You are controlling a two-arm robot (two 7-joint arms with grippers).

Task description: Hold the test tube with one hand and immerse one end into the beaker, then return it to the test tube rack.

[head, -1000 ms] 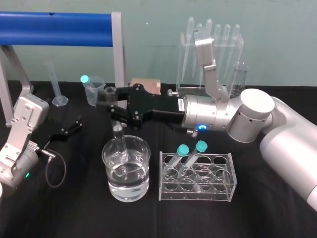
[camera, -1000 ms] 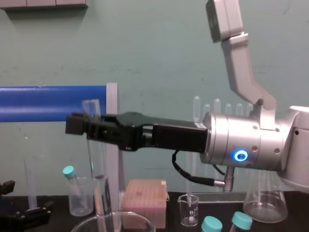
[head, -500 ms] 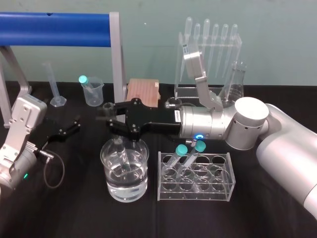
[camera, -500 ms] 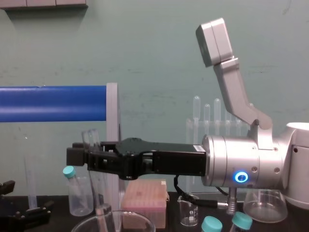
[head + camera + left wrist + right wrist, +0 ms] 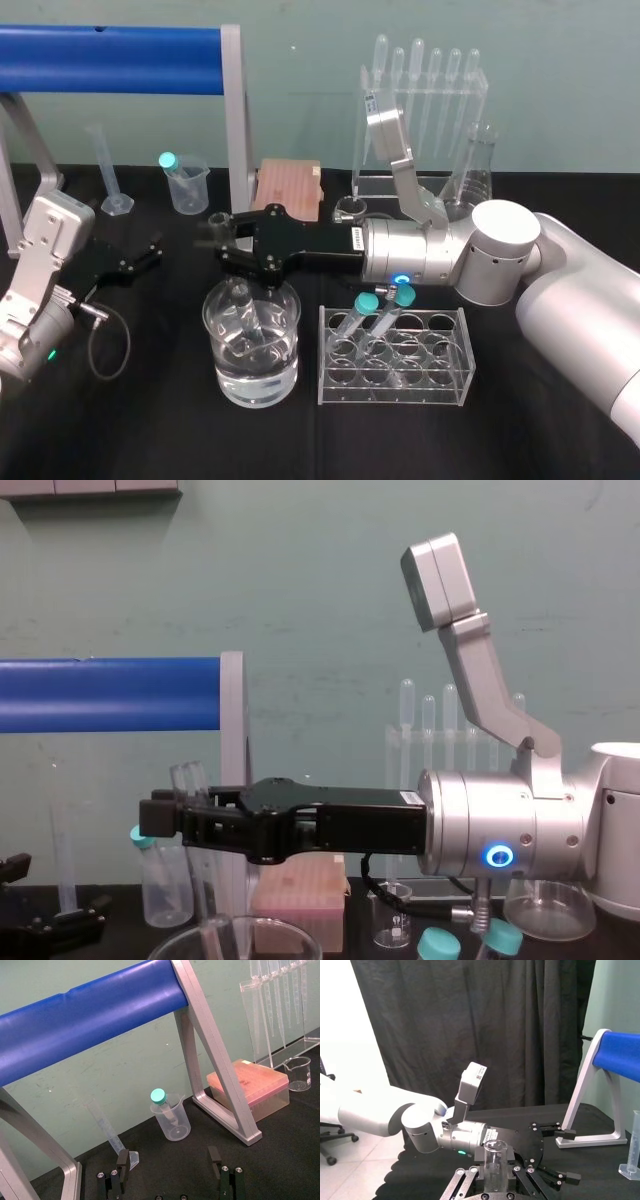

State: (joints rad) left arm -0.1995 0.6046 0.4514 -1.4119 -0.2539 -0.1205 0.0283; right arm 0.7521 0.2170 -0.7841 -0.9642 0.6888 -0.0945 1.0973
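No text, number or brand can be read.

- A small white label [image 5: 356,237] is seen on the black wrist behind the right gripper [image 5: 222,242] — its print is too small to make out.
- A sticker [image 5: 371,101] is carried on the grey wrist-camera housing [image 5: 390,135] — also illegible.
- Graduation marks are printed on the small glass beaker [image 5: 299,1071] and on the plastic measuring cylinder [image 5: 106,1127], but no figures can be resolved.

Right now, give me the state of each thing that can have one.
beaker: part full of clear liquid.
test tube: uncapped, tilted, lower end inside the beaker.
right gripper: shut on the test tube.
left gripper: open, low over the table.
rack: two capped tubes in it.
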